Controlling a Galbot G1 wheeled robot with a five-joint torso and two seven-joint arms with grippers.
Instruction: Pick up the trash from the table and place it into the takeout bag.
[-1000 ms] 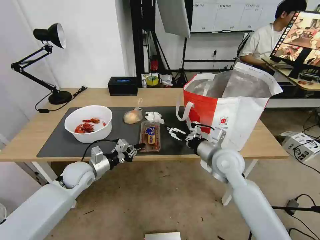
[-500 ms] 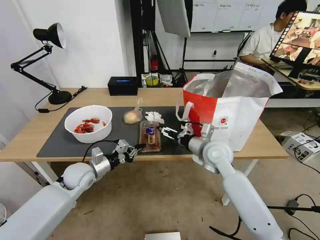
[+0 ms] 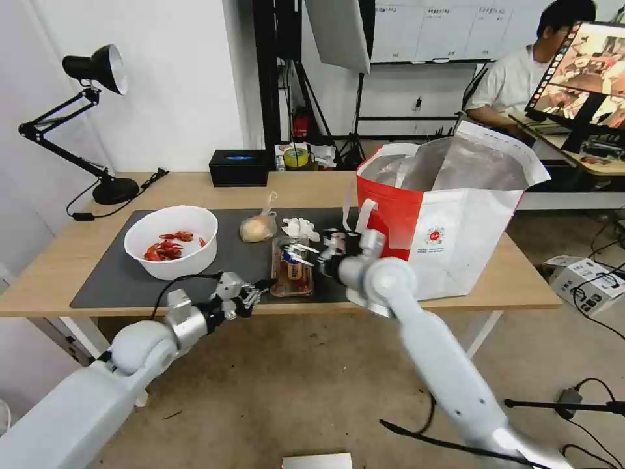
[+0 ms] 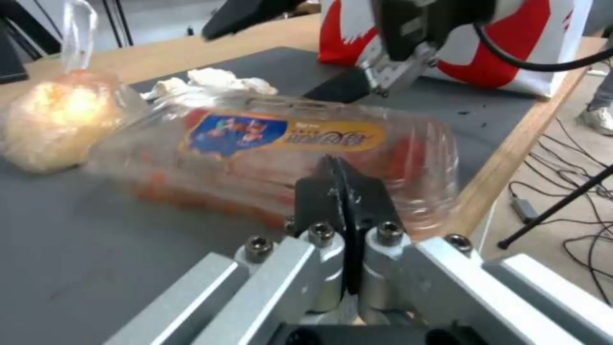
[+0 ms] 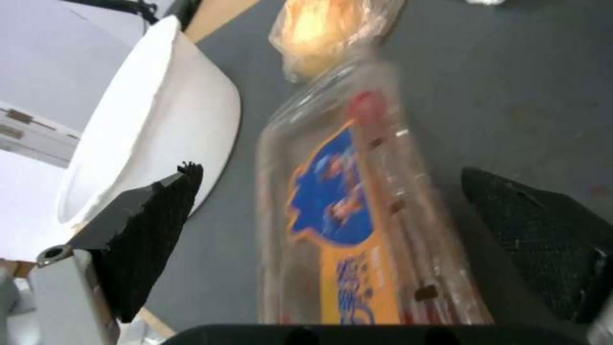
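We are holding our right gripper (image 3: 301, 251) over the clear tray (image 3: 291, 266) on the table's (image 3: 514, 280) grey mat (image 3: 117, 277), jaws spread wide to either side of it. Our left gripper (image 3: 259, 287) is beside the tray's near corner, jaws closed. The takeout bag (image 3: 449, 215) is standing just beside.

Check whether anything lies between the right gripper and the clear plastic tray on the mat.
Nothing visible does. The right gripper is open directly over the clear plastic tray, its fingers straddling it. The left gripper sits shut at the tray's near end.
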